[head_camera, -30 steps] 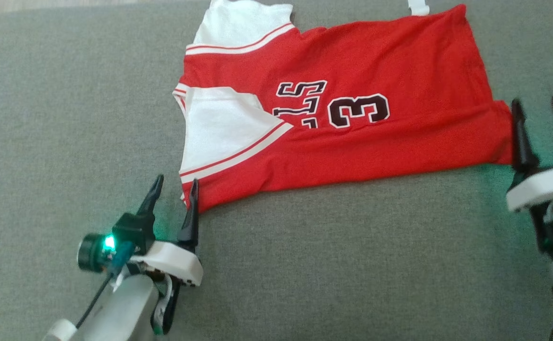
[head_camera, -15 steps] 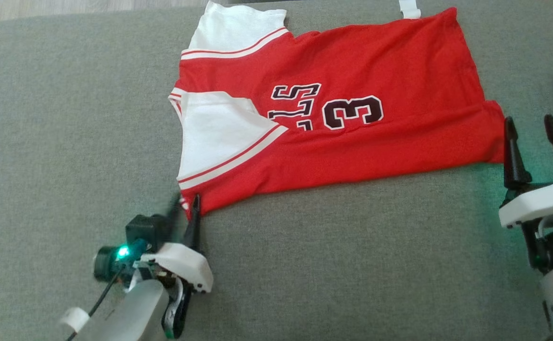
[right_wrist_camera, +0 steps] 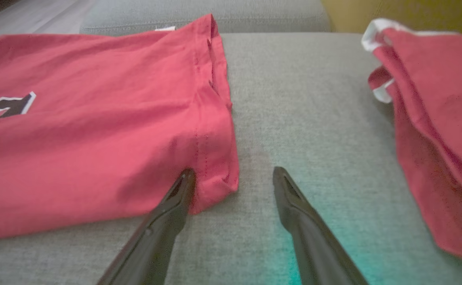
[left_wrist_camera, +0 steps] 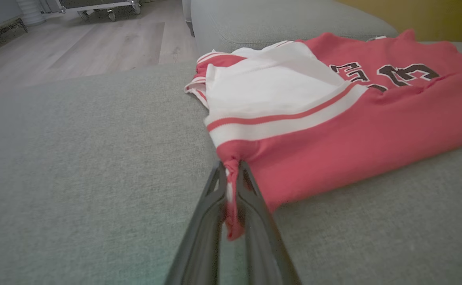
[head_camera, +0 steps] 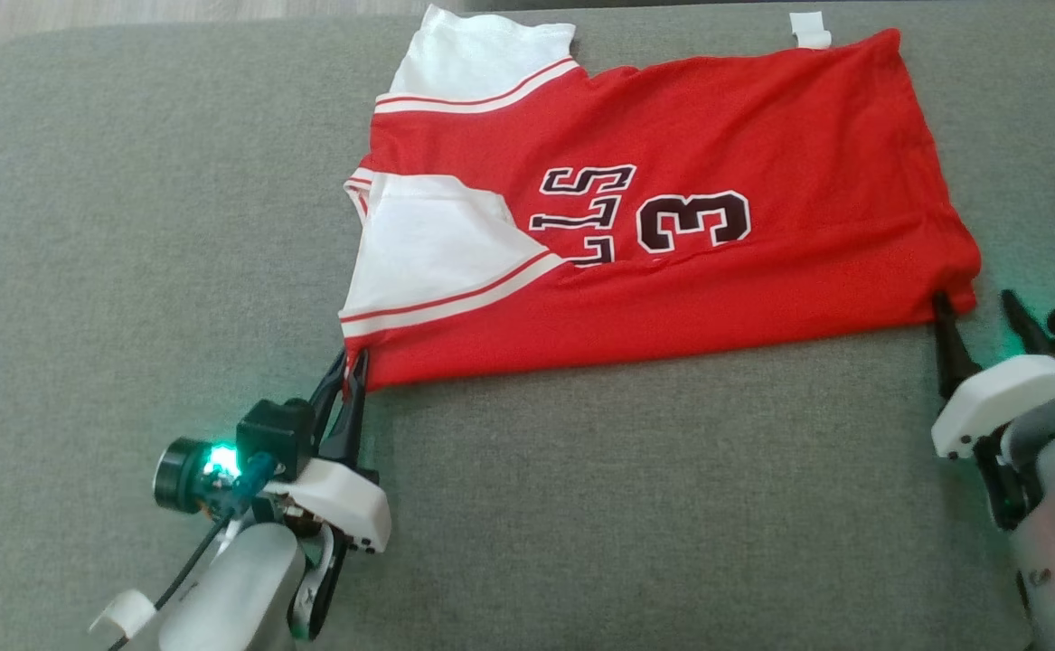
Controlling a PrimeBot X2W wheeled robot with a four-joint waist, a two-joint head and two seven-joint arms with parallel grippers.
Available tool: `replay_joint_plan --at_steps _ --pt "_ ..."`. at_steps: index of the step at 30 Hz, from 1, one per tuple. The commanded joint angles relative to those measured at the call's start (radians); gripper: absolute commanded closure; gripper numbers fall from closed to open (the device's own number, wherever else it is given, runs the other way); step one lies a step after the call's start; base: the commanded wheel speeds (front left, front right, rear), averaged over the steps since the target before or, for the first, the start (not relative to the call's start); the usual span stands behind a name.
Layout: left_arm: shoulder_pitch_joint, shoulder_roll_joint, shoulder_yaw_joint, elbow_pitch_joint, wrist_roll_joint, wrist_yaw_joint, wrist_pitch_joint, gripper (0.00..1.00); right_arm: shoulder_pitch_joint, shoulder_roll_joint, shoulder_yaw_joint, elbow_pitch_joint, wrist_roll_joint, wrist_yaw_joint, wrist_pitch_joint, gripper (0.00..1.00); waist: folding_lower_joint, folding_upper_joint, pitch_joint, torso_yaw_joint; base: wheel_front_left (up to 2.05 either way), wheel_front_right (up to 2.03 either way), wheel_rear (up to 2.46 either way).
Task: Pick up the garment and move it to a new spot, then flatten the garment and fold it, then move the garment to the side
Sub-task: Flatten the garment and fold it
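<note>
Jersey (head_camera: pixel 672 181), red with white shoulder panels and dark numerals, lies partly folded, its near side over the front, on a grey upholstered cushion (head_camera: pixel 129 226), collar end toward the robot's left and hem toward its right. The left gripper (head_camera: pixel 353 360) is clamped on the jersey's near-left corner; in the left wrist view a pinch of red and white fabric is bunched between the two closed fingers (left_wrist_camera: pixel 211 209), and the cloth rises slightly toward the grip. The right gripper (head_camera: pixel 974 300) stands with its fingers wide apart at the near-right hem corner: the finger nearer the jersey (right_wrist_camera: pixel 177 198) touches the fabric just inside the corner, while the other finger (right_wrist_camera: pixel 294 202) rests over bare cushion, so the corner sits between them unclamped. A broad band of bare cushion runs along the jersey's near edge, and a wide bare area extends to the left of the collar end. The far edge, with a small white tag (head_camera: pixel 809 29) just beyond it, lies close to the cushion's back limit. To the right, a strip of bare cushion separates the hem from a second red garment (right_wrist_camera: pixel 432 118). Wooden floor (left_wrist_camera: pixel 76 47) lies past the cushion's left end.
</note>
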State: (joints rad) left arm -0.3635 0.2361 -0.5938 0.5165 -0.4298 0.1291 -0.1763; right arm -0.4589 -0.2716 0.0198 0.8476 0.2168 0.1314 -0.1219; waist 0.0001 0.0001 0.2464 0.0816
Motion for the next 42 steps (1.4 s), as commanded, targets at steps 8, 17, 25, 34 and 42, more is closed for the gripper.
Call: replay_joint_plan --at_steps 8,17,25,34,42 --pt "-0.003 0.055 0.026 -0.064 0.005 0.017 0.011 1.00 -0.020 -0.035 0.097 0.019 0.062 -0.001 0.049 1.00 -0.0001 -0.0001 -0.024 0.008 0.00 0.00 0.00" --pt "0.083 0.096 0.014 -0.133 -0.006 0.023 0.022 1.00 0.065 -0.116 0.156 -0.035 0.121 -0.001 0.042 1.00 -0.0001 -0.0001 -0.108 -0.010 0.00 0.00 0.00" --pt "0.213 0.140 -0.006 -0.261 -0.015 0.049 0.053 1.00 0.232 -0.172 0.160 -0.176 0.172 -0.001 0.063 1.00 -0.0001 -0.0001 -0.156 -0.027 0.00 0.00 0.00" --pt "0.378 0.183 -0.019 -0.415 -0.044 0.098 0.101 1.00 0.460 -0.182 0.064 -0.424 0.186 -0.001 0.141 1.00 -0.0001 -0.0001 -0.164 -0.044 0.00 0.00 0.00" --pt "0.372 0.186 -0.036 -0.390 -0.053 0.079 0.120 0.76 0.569 -0.126 -0.006 -0.580 0.157 -0.001 0.242 0.00 -0.0001 -0.0001 -0.173 -0.046 0.00 0.00 0.00"
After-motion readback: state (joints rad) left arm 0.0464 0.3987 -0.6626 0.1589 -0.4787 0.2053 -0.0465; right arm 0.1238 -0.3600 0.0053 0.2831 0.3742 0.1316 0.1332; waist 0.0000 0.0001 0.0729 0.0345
